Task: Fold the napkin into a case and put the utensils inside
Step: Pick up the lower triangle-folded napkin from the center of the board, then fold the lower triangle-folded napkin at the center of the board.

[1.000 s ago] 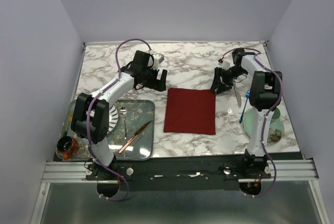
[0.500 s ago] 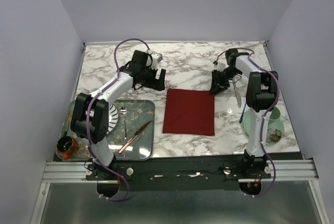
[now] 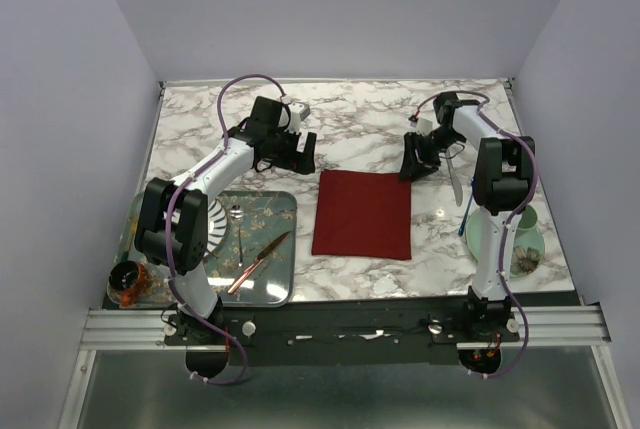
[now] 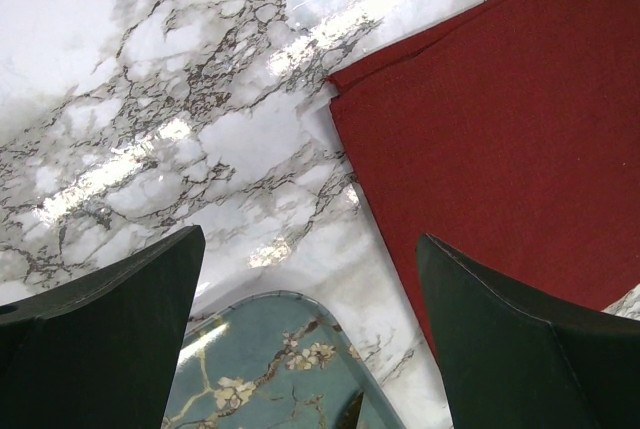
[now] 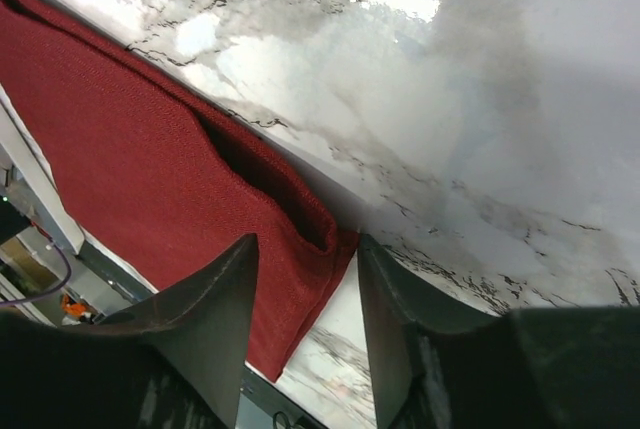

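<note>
Checking your right gripper (image 5: 305, 246): jaws spread, straddling a far corner of the napkin (image 3: 363, 213), with the cloth running off past one finger. Probably no contact yet. Your left gripper (image 4: 310, 244) is spread too, the other far corner just ahead of it, toward the right finger. Right is nearer.

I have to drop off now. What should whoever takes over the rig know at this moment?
Left gripper: open, empty, above the table by the napkin's far-left corner.
Right gripper: open, fingers straddling the far-right corner, not clamped.
Fork and pale utensil: on the table, right of the napkin.
Done: napkin lies flat; its far edge looks doubled.
Left: finish folding, insert both utensils.
</note>
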Tool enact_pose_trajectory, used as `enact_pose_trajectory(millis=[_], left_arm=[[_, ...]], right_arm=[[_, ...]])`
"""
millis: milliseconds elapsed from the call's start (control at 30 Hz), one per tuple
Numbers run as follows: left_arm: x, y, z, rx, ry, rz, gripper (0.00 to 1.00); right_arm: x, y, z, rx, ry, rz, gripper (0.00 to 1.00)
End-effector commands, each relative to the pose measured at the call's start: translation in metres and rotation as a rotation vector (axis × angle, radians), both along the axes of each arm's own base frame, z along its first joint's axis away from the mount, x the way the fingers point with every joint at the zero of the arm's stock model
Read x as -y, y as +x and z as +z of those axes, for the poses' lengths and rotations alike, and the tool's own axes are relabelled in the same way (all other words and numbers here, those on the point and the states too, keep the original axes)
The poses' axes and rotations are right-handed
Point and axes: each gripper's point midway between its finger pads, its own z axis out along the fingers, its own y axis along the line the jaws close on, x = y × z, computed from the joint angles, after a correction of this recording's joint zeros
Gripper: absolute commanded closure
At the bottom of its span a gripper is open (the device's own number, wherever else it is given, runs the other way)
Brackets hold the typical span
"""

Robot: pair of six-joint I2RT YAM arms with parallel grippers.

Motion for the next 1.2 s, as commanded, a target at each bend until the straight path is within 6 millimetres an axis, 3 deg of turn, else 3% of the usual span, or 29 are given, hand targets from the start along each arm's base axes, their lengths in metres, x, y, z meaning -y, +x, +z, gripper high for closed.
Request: enact_pose_trajectory(millis=[0,133,167,233,367,567,767,1167], left_arm=[[0.000,-0.001,0.009,0.020,-0.020,-0.011,0.01],[-0.001,-0.002,0.009,0.016,-0.016,-0.013,0.01],[-0.002,-0.003,0.008,0.014,-0.016,-0.011,0.01],[-0.002,-0.004,0.008,0.012,-0.016,-0.012,0.01],[-0.002,-0.004,0.007,0.011,-0.020,-0.010,0.01],[-0.005,-0.004,0.004,0.008,-0.010,0.005,0.01],[-0.013,-0.001,0.004,-0.022,-0.032,0.052,0.01],[-0.027,0.003,0.006,-0.043,-0.071,0.115,0.01]], right_arm=[[0.003,0.011,0.004,0.038,-0.005,-0.003,0.51],[-0.001,0.011,0.006,0.038,0.018,-0.001,0.63],[-0.001,0.011,0.007,0.042,0.021,-0.001,0.70],[-0.003,0.010,0.014,0.055,0.036,0.008,0.73],[-0.013,0.007,0.036,0.107,0.119,0.051,0.99],[-0.020,-0.001,0.049,0.208,0.132,0.161,0.99],[-0.020,-0.011,0.047,0.299,0.052,0.288,0.99],[-0.045,-0.041,0.052,0.536,-0.034,0.651,0.99]])
